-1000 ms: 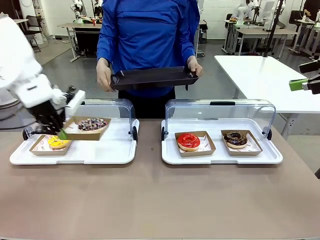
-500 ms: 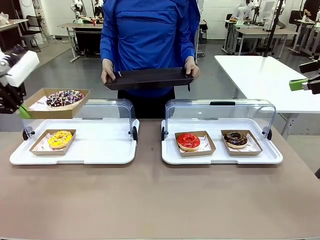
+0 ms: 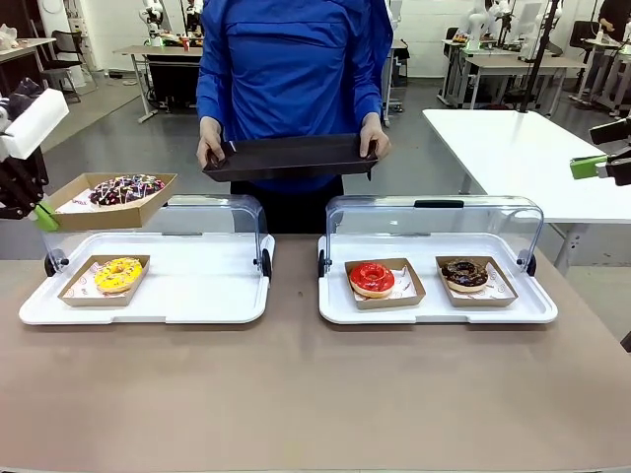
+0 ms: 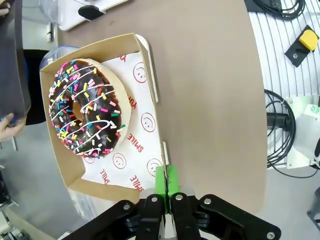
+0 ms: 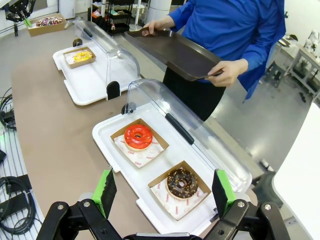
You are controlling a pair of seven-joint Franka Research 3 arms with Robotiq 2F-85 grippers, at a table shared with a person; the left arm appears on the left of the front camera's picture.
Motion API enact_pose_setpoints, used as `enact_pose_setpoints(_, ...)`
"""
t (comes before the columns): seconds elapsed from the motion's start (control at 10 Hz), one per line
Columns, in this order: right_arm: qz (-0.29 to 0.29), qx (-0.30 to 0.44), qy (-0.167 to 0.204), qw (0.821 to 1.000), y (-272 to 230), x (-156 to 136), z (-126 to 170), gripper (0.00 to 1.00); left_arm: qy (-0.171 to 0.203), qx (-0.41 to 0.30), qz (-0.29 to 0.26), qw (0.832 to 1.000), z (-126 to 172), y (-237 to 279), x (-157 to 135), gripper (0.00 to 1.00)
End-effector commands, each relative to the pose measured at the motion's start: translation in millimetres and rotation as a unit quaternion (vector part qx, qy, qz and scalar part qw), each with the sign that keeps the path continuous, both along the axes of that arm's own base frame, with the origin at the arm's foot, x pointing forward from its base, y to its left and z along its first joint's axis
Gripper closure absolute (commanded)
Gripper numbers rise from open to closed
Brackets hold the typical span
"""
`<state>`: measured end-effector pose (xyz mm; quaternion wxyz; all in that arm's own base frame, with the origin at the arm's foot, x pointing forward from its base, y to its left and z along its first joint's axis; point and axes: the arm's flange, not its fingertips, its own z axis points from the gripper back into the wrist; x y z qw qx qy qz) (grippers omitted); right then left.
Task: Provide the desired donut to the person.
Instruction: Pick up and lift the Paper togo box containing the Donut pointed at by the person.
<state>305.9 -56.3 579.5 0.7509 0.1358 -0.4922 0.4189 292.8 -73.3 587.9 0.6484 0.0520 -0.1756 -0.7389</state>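
Observation:
My left gripper [image 3: 41,215] hangs in the air at the far left, above the left display tray [image 3: 197,296]. It is shut on the rim of a cardboard tray [image 3: 104,209] that carries a chocolate donut with coloured sprinkles [image 3: 126,188]. The left wrist view shows the green pads [image 4: 166,181] pinched on the cardboard edge, with the sprinkled donut [image 4: 87,115] lying flat inside. The person [image 3: 291,69] in a blue jacket stands at the far side and holds a dark serving tray [image 3: 291,156] in both hands. My right gripper [image 5: 164,191] is open, high above the right display tray [image 5: 107,137].
A yellow donut [image 3: 117,274] stays in the left display tray. A red donut [image 3: 372,278] and a chocolate donut [image 3: 464,274] sit in the right display tray [image 3: 434,310]. Both clear lids [image 3: 434,222] are raised at the back. A white table [image 3: 523,148] stands at the back right.
My left gripper lifted the sprinkled donut's cardboard tray up and to the left out of the left display tray, then nearly stopped. The person's dark tray shifted slightly left and down.

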Motion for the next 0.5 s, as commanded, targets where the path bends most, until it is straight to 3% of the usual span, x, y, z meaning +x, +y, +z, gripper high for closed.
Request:
enact_pose_setpoints(0.0,0.008,-0.003,-0.001,1.0,-0.4,1.3,-2.3,0.0,-0.006,0.007,0.002,1.0,2.3,-1.6,-3.8,1.0)
enact_pose_setpoints(0.4,0.008,-0.003,-0.001,1.0,-0.4,1.3,-2.3,0.0,-0.006,0.007,0.002,1.0,2.3,-1.6,-3.8,1.0)
